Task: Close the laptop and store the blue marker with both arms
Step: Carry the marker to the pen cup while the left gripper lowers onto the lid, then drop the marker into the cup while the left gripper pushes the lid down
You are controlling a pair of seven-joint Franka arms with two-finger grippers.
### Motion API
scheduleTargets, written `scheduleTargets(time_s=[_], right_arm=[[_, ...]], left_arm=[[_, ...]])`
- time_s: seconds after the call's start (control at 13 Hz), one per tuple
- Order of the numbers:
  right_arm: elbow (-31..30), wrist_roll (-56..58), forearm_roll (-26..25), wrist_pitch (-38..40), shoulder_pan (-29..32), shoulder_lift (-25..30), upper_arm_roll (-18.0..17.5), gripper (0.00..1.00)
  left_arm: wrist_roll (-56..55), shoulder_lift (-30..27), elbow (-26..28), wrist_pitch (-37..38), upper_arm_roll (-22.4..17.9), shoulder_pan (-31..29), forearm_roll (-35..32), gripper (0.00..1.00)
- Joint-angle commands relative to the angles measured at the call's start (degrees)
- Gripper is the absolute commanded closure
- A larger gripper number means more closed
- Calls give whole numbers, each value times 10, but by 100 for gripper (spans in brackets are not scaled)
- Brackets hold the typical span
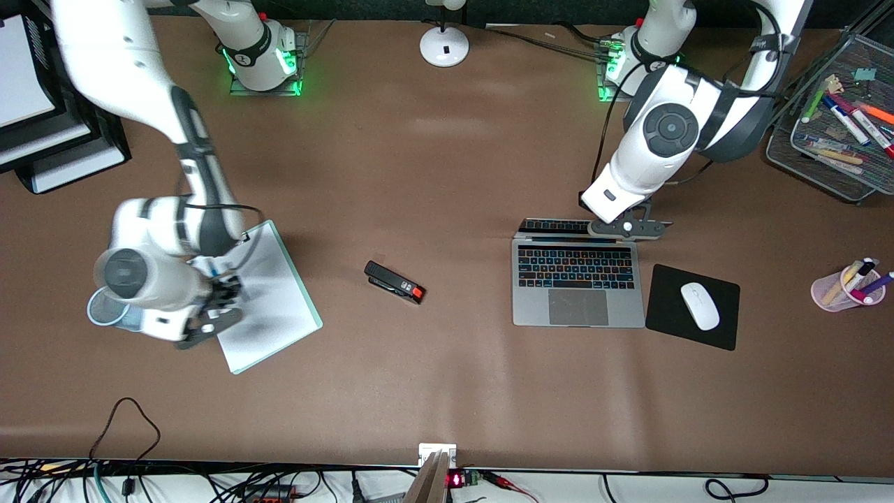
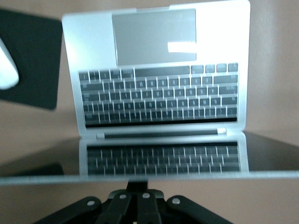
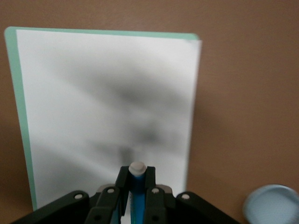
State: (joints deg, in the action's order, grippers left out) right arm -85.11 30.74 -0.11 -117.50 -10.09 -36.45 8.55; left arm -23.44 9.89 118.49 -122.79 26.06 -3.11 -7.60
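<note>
The laptop (image 1: pixel 578 293) lies open toward the left arm's end of the table, its keys lit. My left gripper (image 1: pixel 626 227) is shut, its fingertips (image 2: pixel 138 185) against the top edge of the tilted lid (image 2: pixel 163 158), whose dark screen mirrors the keyboard. My right gripper (image 1: pixel 222 290) hangs over a white pad (image 1: pixel 272 293) at the right arm's end. It is shut on the blue marker (image 3: pixel 137 186), which stands between the fingers with its white end (image 3: pixel 137 167) sticking out past the tips.
A light-blue cup (image 1: pixel 101 314) stands beside the pad, partly under the right arm. A black stapler (image 1: pixel 394 281) lies mid-table. A white mouse (image 1: pixel 700 305) sits on a black mouse pad (image 1: pixel 670 328). A pink pen cup (image 1: pixel 841 290) and a mesh tray (image 1: pixel 810 168) of markers stand past the laptop.
</note>
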Motion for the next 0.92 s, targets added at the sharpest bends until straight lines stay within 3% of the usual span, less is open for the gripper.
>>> scheduleTargets(time_s=[0.0, 0.46, 0.85], right_arm=[[21, 129, 61, 38, 53, 48, -7, 100], [22, 512, 252, 36, 174, 69, -6, 100], [22, 736, 416, 32, 234, 25, -7, 100]], left_arm=[[5, 38, -13, -53, 2, -10, -52, 99], [7, 108, -84, -72, -4, -11, -66, 100], [7, 194, -175, -72, -5, -19, -85, 100]])
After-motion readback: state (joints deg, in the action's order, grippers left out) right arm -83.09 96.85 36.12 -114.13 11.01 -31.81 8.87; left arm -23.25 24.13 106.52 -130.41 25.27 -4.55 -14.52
